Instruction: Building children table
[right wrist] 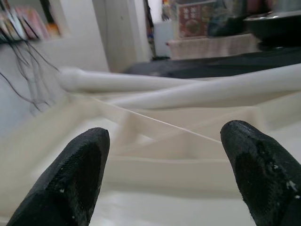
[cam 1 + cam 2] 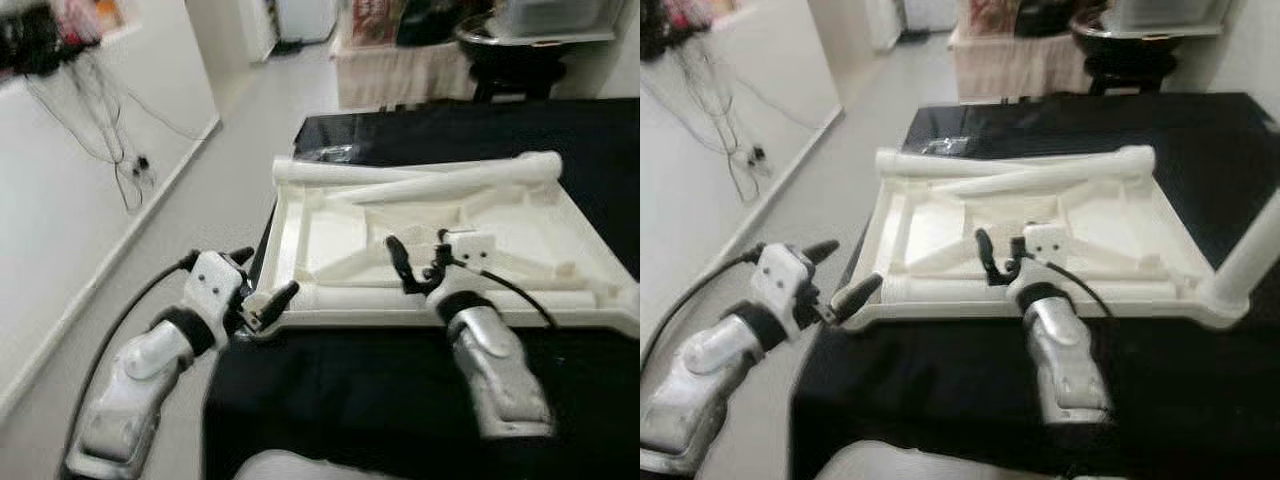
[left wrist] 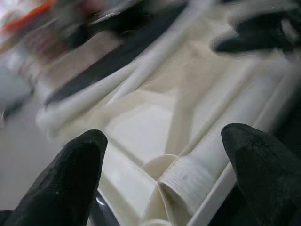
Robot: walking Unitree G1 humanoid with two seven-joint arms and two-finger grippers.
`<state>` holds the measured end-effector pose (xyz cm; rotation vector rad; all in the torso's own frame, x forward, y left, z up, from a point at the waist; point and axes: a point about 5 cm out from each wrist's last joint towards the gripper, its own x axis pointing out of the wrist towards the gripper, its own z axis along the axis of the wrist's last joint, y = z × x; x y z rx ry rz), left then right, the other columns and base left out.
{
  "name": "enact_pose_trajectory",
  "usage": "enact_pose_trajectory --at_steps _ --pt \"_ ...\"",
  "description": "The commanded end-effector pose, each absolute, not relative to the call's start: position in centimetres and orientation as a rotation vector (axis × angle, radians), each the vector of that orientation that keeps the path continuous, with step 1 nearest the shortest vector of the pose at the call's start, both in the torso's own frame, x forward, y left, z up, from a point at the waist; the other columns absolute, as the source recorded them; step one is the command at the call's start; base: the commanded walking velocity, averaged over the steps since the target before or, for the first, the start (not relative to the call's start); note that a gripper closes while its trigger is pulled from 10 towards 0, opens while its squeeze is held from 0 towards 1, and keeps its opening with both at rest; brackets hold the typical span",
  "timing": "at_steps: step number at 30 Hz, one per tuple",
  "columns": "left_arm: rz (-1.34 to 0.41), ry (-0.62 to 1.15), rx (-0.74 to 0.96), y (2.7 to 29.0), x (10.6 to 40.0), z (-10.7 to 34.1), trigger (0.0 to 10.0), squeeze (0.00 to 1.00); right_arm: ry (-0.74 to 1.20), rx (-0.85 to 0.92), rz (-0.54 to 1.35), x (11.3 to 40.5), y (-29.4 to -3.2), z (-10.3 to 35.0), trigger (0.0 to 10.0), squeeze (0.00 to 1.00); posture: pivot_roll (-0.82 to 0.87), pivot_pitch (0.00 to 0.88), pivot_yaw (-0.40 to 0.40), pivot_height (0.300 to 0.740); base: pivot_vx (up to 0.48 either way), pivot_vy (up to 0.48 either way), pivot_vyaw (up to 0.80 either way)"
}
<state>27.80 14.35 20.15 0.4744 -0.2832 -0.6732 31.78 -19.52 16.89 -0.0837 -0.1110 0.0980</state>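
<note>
A white plastic tabletop [image 2: 300, 225] lies upside down on a black surface [image 2: 380, 400]. Loose white legs rest inside it: one along the far rim [image 2: 330, 170], one slanting across [image 2: 460, 182], one along the near rim [image 2: 350, 297]. Another leg [image 2: 1252, 250] stands tilted at the near right corner. My left gripper [image 2: 262, 278] is open at the near left corner, its fingers short of the near leg's threaded end [image 3: 186, 181]. Over the near middle of the tabletop, my right gripper [image 2: 420, 258] is open and holds nothing; between its fingertips [image 1: 263, 169] I see the far legs.
Grey floor [image 2: 200, 200] runs along the left, bounded by a white wall with hanging black cables [image 2: 120, 150]. At the back stand a cloth-covered table [image 2: 400, 70] and a dark round bowl [image 2: 510, 45]. A clear bag [image 2: 328, 152] lies on the black surface beyond the tabletop.
</note>
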Motion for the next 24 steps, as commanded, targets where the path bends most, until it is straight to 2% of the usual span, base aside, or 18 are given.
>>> enact_pose_trajectory --at_steps 1,2,3,4,5,7,9,12,17,24 --pt "-0.675 -0.284 0.574 15.1 27.7 20.3 10.0 0.0 -0.115 -0.086 0.121 31.9 -19.0 17.1 10.0 0.0 -0.02 0.062 0.103 0.74 0.0 0.0 0.0" --pt "-0.696 -0.287 0.702 15.5 27.8 20.4 10.0 0.0 -0.109 -0.102 0.12 31.9 -19.4 17.2 10.0 0.0 -0.03 0.059 0.098 0.74 0.0 0.0 0.0" --pt "-0.696 -0.287 0.702 15.5 27.8 20.4 10.0 0.0 -0.109 -0.102 0.12 31.9 -19.4 17.2 10.0 0.0 -0.03 0.059 0.098 0.74 0.0 0.0 0.0" --pt "-0.738 -0.281 0.923 16.3 27.9 20.3 10.0 0.0 -0.097 -0.126 0.116 31.9 -20.0 17.3 10.0 0.0 -0.03 0.058 0.098 0.74 0.0 0.0 0.0" --pt "-0.738 -0.281 0.923 16.3 27.9 20.3 10.0 0.0 -0.097 -0.126 0.116 31.9 -20.0 17.3 10.0 0.0 -0.03 0.058 0.098 0.74 0.0 0.0 0.0" --pt "-0.783 -0.273 1.073 16.9 28.1 20.3 10.0 0.0 -0.078 -0.149 0.104 31.9 -20.6 17.3 10.0 0.0 -0.03 0.058 0.098 0.74 0.0 0.0 0.0" --pt "-0.795 -0.272 1.104 17.1 28.2 20.3 10.0 0.0 -0.072 -0.154 0.1 31.9 -20.8 17.3 10.0 0.0 -0.03 0.058 0.098 0.74 0.0 0.0 0.0" --pt "-0.874 -0.22 1.326 18.1 28.9 19.7 10.0 0.0 -0.034 -0.172 0.114 31.7 -20.7 16.8 10.0 0.0 -0.04 0.056 0.11 0.74 0.0 0.0 0.0" --pt "-0.831 -0.243 1.455 18.3 30.6 19.5 10.0 0.0 -0.007 -0.175 0.134 31.3 -20.1 16.1 10.0 0.0 -0.05 0.06 0.113 0.74 0.0 0.0 0.0" --pt "-0.741 -0.339 1.461 17.9 32.3 19.5 10.0 0.0 0.008 -0.166 0.144 31.0 -19.7 15.8 10.0 0.0 -0.05 0.077 0.105 0.74 0.0 0.0 0.0"
